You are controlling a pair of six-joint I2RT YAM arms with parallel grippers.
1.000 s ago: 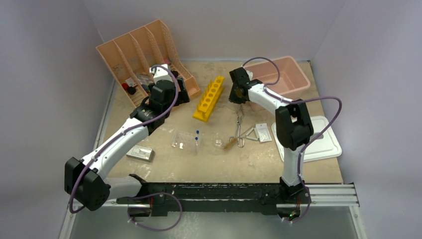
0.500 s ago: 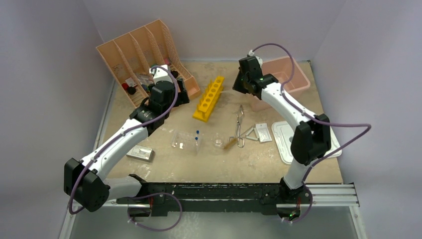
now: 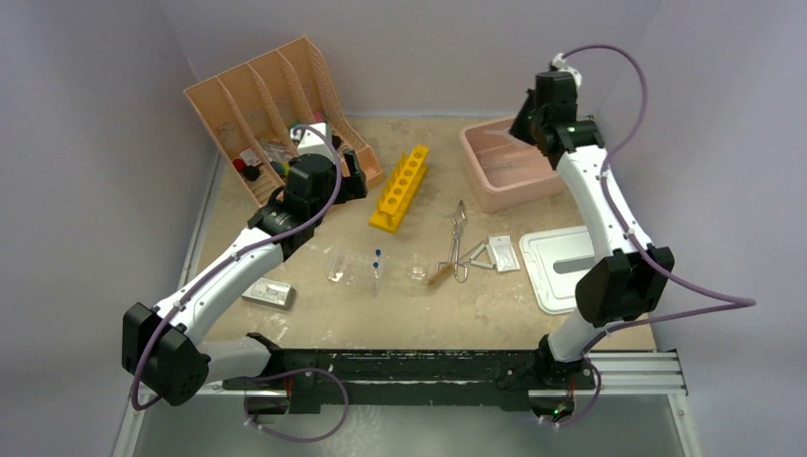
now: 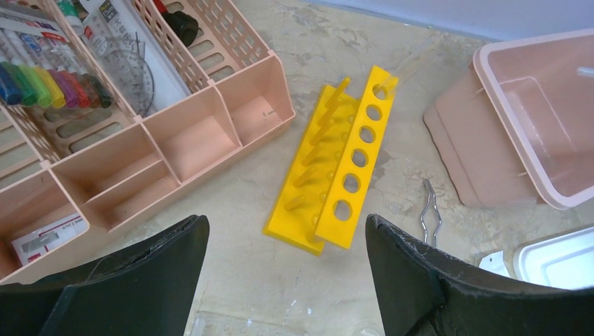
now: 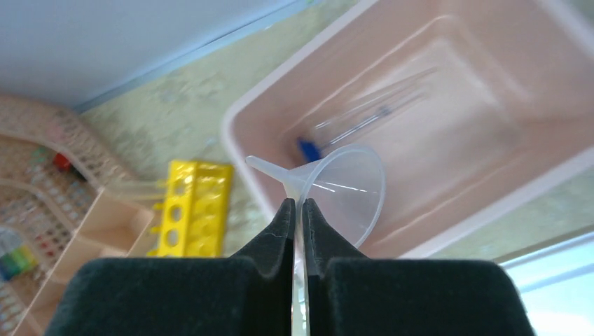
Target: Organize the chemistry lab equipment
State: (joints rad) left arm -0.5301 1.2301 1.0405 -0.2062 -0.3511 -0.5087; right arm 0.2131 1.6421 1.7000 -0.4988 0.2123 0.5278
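The right pincer [image 5: 295, 206] is pressed together on the rim of a clear funnel [image 5: 350, 183]. It holds the funnel up in the air over the open pink tub [image 5: 235, 129]. Seen from above, the tub sits at about 1 o'clock on the counter [image 3: 381, 314]. Some thin clear pipettes [image 5: 371, 115] lie inside the tub, and one has a blue tip.

The left pincer [image 4: 286, 227] is spread wide and holds nothing. It hangs just left of the yellow rack [image 4: 354, 157]. The rack lies near the middle of the counter, just beside the peach organizer [image 4: 210, 133] at 10 o'clock.

I think the job is only partly done. The pipettes are in the tub, and the funnel looks ready to go in next. The pincer only has to let go over the tub.

Lots of things are not put away yet. The metal tongs [image 3: 459, 243], the brush [image 3: 441, 274], the wire triangle [image 3: 479, 255] and the white packet [image 3: 503, 252] lie close together, a bit toward 4 o'clock from the middle. Two blue-capped clear things [image 3: 360, 267] lie toward 7 o'clock from the middle. The silver box [image 3: 267, 292] lies alone at 8 o'clock. The white lid [image 3: 571, 271] lies flat at 4 o'clock, off the tub. So more than half of the tidying looks left to do.
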